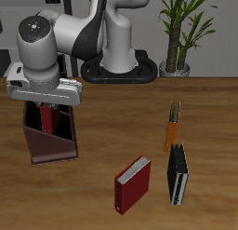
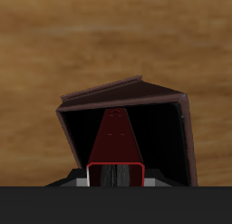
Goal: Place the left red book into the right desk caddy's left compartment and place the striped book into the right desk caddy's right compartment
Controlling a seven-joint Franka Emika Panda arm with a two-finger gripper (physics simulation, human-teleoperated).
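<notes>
Wrist view shows the left red book (image 2: 116, 137) pinched between the fingers (image 2: 91, 176), standing over the desk caddy (image 2: 72, 137). On the tabletop (image 1: 112, 113), the striped book (image 1: 178, 175) stands next to the orange book.

My arm reaches down at nine o'clock, gripper (image 1: 48, 110) pointing straight down, fingers clamped on something.

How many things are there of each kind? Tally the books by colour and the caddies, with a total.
dark red book: 1
brighter red book: 1
orange book: 1
striped book: 1
desk caddy: 1
Total: 5
</notes>
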